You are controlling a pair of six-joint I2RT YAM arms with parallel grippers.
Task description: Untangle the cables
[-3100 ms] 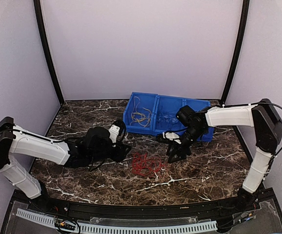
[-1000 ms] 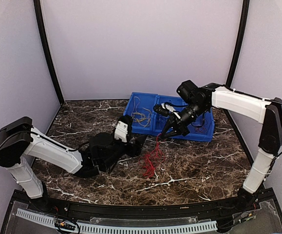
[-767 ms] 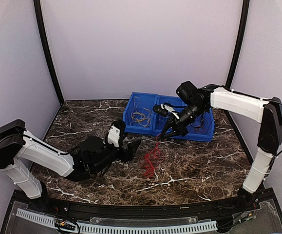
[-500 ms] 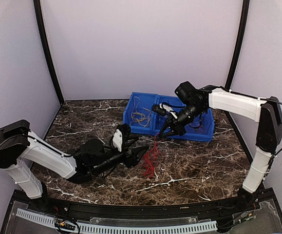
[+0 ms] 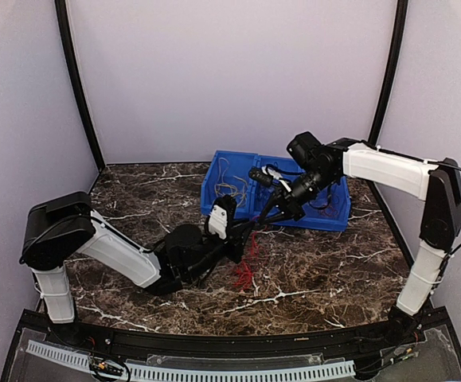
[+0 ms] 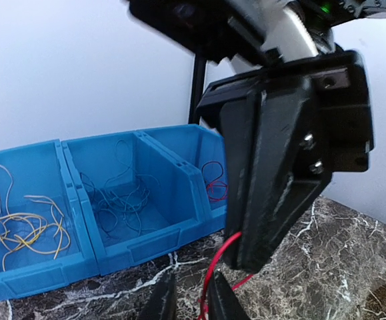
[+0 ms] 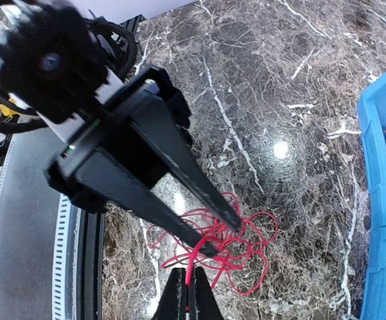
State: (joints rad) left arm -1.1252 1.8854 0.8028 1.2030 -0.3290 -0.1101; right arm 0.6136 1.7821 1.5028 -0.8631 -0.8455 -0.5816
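**Asker:** Where are the cables right now?

**Me:** The cables (image 5: pixel 246 264) are a loose red snarl of thin, glossy wire lying on the table (image 5: pixel 134 199), just in front of the blue bin (image 6: pixel 133 248). One strand rises out of the heap to my right gripper (image 7: pixel 187 297). Its jaws are pressed together on that strand, and the other loops sag on the stone.

**Asker:** Why hold it up like that?

**Me:** As I judge it, a lifted strand stands clear of the loops, so my other hand can reach one wire instead of the whole knot. My left gripper (image 6: pixel 193 303) is up in the air above the heap, one long black finger on each side of that strand, just under the right gripper. The fingers stand close with only a narrow slot between them. Whether they actually pinch the wire, I cannot tell.

**Asker:** How will it handle?

**Me:** It looks limp and slick. I expect the curls to snag on each other, so the next pull should be slow and steady.

**Asker:** And around it?

**Me:** The bin is hard plastic with three compartments. Yellow wires (image 6: pixel 29 227) fill one end, dark wires (image 6: pixel 123 200) lie in the middle, and there are a few red ones at the far end. I take that as sorting by colour. The table is dark polished marble with white veins and a shine.
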